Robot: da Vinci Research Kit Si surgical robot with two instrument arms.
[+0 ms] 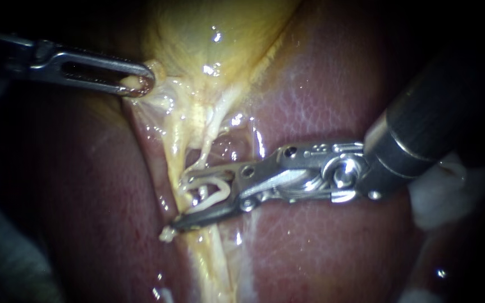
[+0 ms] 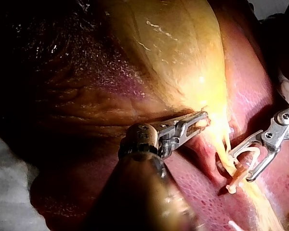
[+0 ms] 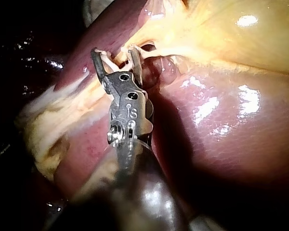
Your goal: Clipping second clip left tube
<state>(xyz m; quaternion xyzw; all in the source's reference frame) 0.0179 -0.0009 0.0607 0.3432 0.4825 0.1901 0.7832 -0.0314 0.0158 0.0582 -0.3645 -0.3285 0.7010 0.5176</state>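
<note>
My left instrument [image 1: 137, 84] comes in from the upper left, its slotted jaws shut on a pale fold at the gallbladder's [image 1: 209, 33] lower edge, which it holds stretched; the left wrist view shows the same grip [image 2: 200, 120]. My right instrument [image 1: 183, 202] reaches in from the right with its jaws open around the thin pale tube [image 1: 182, 163] that runs down from the gallbladder. A white clip [image 1: 215, 189] sits between these jaws. The right wrist view shows the tube [image 3: 116, 57] crossing the gap between the two jaw tips [image 3: 114, 55]. I cannot tell which tube is the left one.
Dark red liver [image 1: 321, 101] lies on both sides of the yellowish strand of tissue [image 1: 211, 264] that continues below the jaws. One end of the white clip [image 1: 167, 233] sticks out just beyond the lower jaw tip. White gauze [image 1: 444, 193] lies under the right instrument's shaft.
</note>
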